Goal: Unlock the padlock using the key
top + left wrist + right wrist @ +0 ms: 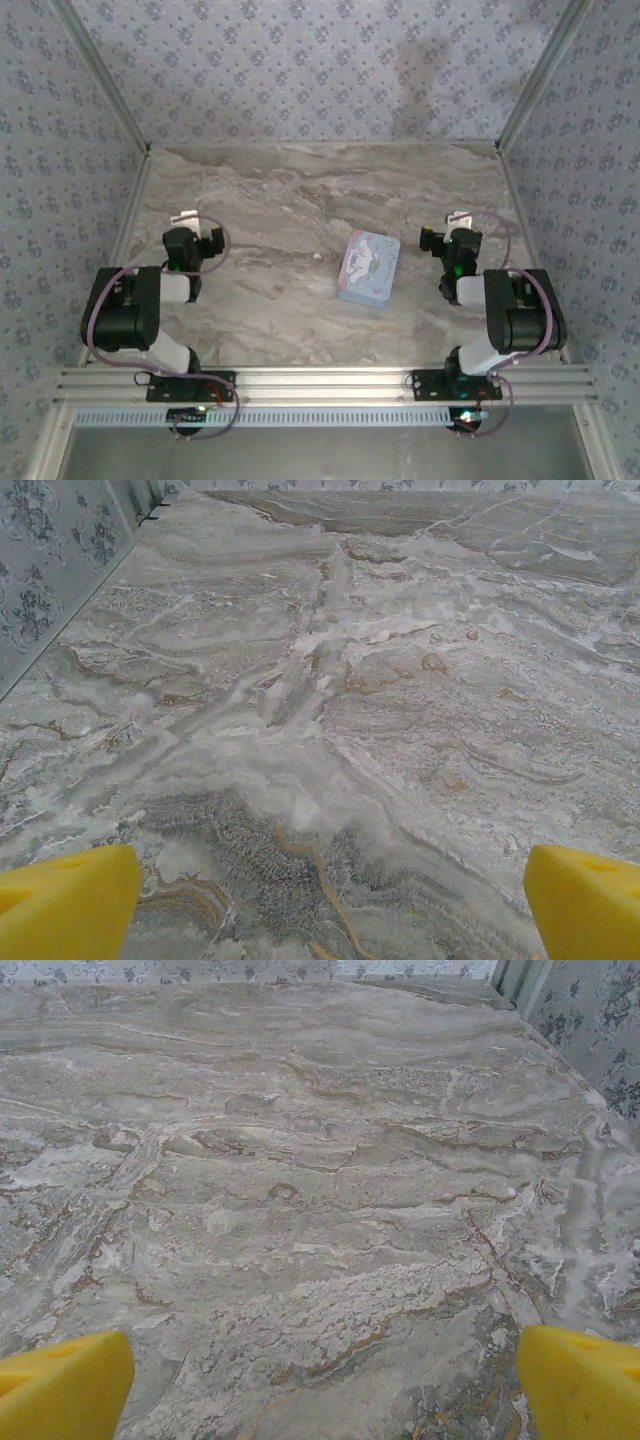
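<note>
Find left gripper [320, 920] and right gripper [320, 1400] both splayed wide, released, grasping nothing, low over marble table [300, 200]. Spot light-blue tin box [370, 267] lying flat mid-table between arms, nearer right, touching neither. Cannot place padlock: too small to tell from overhead

Left pincer [320, 920] and right pincer [320, 1390] hover low, each with jaws spread wide.
</note>
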Action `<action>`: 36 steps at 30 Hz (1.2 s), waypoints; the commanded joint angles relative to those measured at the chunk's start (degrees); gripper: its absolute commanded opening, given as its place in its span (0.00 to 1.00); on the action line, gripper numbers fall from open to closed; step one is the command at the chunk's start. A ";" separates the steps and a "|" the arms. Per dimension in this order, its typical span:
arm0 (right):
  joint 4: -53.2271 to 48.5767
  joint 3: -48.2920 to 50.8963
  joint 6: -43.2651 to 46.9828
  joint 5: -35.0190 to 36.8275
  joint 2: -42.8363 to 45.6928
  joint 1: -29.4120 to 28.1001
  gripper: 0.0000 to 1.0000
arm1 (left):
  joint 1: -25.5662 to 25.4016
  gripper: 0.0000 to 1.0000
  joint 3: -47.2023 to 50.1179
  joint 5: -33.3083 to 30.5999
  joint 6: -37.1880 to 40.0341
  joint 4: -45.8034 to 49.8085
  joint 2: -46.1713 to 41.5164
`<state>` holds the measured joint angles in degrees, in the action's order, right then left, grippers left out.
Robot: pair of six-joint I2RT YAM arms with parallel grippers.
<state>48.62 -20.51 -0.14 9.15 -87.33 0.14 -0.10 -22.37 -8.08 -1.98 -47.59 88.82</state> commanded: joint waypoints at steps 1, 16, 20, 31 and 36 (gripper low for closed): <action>0.16 -1.00 0.32 -0.36 0.01 0.38 1.00 | 0.10 0.98 -1.03 1.22 0.11 0.22 -0.91; 0.16 -0.91 0.32 -0.41 -0.03 0.39 1.00 | 0.15 0.98 -1.02 1.30 0.04 0.22 -0.86; -3.23 -2.09 0.59 -0.60 2.25 0.22 1.00 | 0.11 0.98 -0.81 0.87 -0.06 -0.22 -1.18; -56.80 -17.83 -35.37 -3.58 21.26 4.85 1.00 | 2.61 0.98 -15.13 -3.28 -26.25 42.05 -18.33; -62.10 -18.95 -33.98 -18.67 21.48 5.79 0.99 | 0.71 0.98 -17.40 10.54 -31.26 50.18 -21.63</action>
<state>1.10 -38.17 -27.62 -0.10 -65.60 6.68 2.22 -38.48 -5.89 -25.56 -9.41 68.49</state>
